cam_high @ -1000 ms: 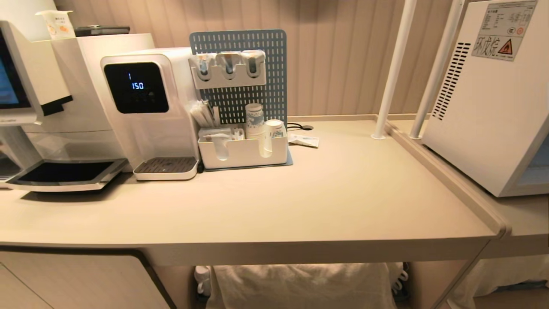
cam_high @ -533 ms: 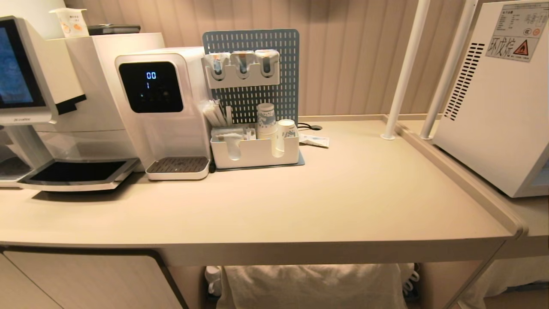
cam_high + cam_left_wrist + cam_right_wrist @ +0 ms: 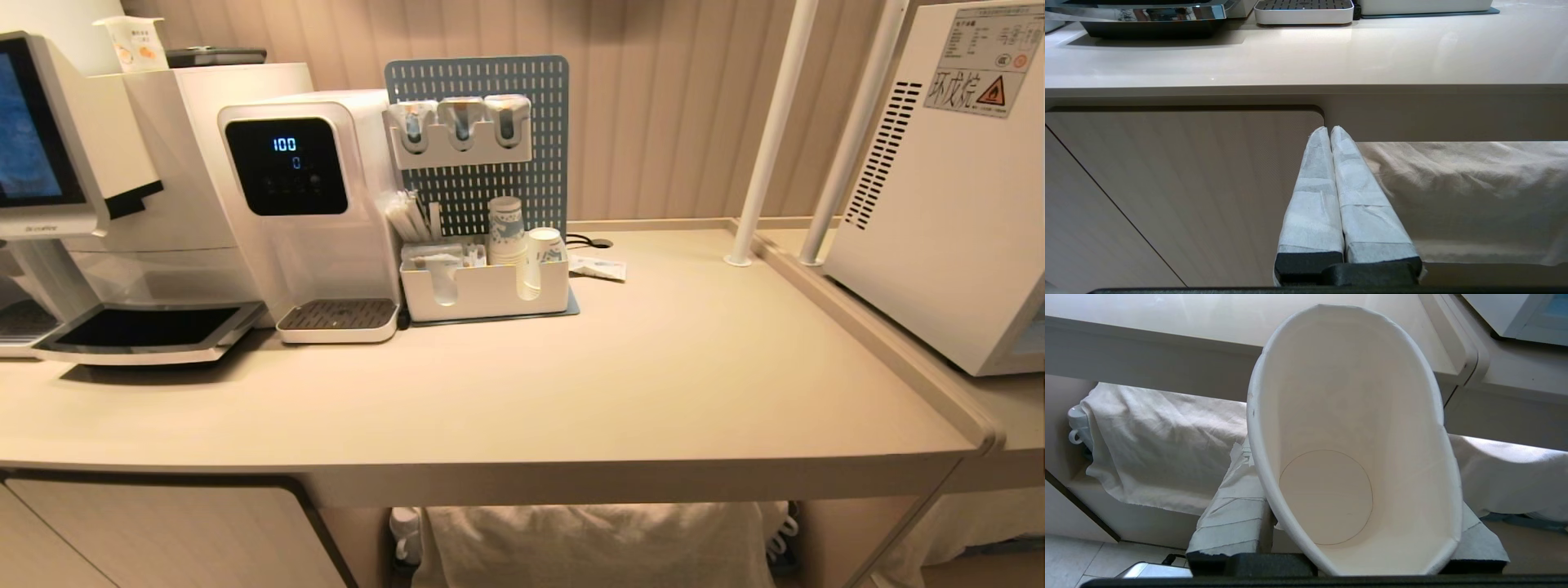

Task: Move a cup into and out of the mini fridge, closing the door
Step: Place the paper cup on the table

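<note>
Head view: a smooth beige surface [image 3: 653, 384] with a rounded raised lip along its right edge. The mini fridge [image 3: 947, 196] – a white box with vent slots and a warning label – stands past that right edge. Against the back edge, a white water dispenser [image 3: 310, 212] and a perforated blue-grey pegboard [image 3: 522, 147]; stacked paper cups [image 3: 506, 229] sit in a white caddy [image 3: 482, 290].

Left wrist view: the left pincer [image 3: 1329, 130], its tape-wrapped fingers pressed together on nothing, hangs below the surface's front edge before a wood-grain cabinet panel [image 3: 1180, 183].

Right wrist view: the right pincer [image 3: 1355, 531] grips the cup [image 3: 1351, 428] – white paper, squeezed oval – below the front right corner, before crumpled cloth [image 3: 1159, 449].
</note>
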You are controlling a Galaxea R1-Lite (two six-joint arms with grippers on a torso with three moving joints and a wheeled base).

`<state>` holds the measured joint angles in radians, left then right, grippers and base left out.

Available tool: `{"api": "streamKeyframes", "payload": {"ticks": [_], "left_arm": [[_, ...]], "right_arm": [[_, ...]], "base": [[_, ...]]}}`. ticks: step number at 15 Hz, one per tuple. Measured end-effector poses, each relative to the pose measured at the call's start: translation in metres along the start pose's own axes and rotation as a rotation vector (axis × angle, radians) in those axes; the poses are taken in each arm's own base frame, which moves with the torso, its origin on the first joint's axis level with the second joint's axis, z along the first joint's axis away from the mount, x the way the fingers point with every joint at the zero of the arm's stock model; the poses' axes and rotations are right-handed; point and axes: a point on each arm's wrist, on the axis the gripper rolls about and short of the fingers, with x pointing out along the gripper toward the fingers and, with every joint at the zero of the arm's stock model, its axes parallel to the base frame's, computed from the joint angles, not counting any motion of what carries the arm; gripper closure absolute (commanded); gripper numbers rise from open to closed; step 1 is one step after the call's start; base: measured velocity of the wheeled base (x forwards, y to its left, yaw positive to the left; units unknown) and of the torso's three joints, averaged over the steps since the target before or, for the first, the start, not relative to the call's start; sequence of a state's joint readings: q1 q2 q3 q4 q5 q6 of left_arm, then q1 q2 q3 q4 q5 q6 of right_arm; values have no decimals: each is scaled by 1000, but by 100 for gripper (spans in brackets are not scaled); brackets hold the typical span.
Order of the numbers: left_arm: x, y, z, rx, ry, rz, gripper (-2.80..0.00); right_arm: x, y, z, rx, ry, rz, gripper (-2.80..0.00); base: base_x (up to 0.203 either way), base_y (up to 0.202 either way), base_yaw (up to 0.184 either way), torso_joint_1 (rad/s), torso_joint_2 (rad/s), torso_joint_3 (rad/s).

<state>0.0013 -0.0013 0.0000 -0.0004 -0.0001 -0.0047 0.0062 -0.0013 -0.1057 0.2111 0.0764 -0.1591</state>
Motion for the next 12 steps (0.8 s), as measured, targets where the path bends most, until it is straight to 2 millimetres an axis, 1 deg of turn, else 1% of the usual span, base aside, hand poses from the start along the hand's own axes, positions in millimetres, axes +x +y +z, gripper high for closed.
{"api": "streamKeyframes", "payload": {"ticks": [2, 3, 4, 5, 6, 8, 10, 12], "left_arm": [[0, 0, 0, 0, 0, 0, 0], [0, 0, 0, 0, 0, -1, 0], [0, 0, 0, 0, 0, -1, 0], [0, 0, 0, 1, 0, 0, 0], [0, 0, 0, 0, 0, -1, 0], [0, 0, 0, 0, 0, -1, 0], [0, 0, 0, 0, 0, 0, 0], [0, 0, 0, 1, 0, 0, 0]], "right_arm": [[0, 0, -1, 4, 15, 1, 0], [-2, 0, 3, 8, 12, 5, 0], [-5, -1, 12, 21, 2, 6, 0], [-9, -3, 25, 51, 2, 9, 0], [-13, -5, 42, 84, 16, 18, 0], [-13, -11, 83, 157, 88, 59, 0], [3, -17, 119, 245, 210, 129, 0], [31, -22, 149, 328, 363, 201, 0]], "base": [[0, 0, 0, 0, 0, 0], [0, 0, 0, 0, 0, 0], [0, 0, 0, 0, 0, 0], [0, 0, 0, 0, 0, 0], [0, 0, 0, 0, 0, 0], [0, 0, 0, 0, 0, 0], [0, 0, 0, 0, 0, 0], [0, 0, 0, 0, 0, 0]]}}
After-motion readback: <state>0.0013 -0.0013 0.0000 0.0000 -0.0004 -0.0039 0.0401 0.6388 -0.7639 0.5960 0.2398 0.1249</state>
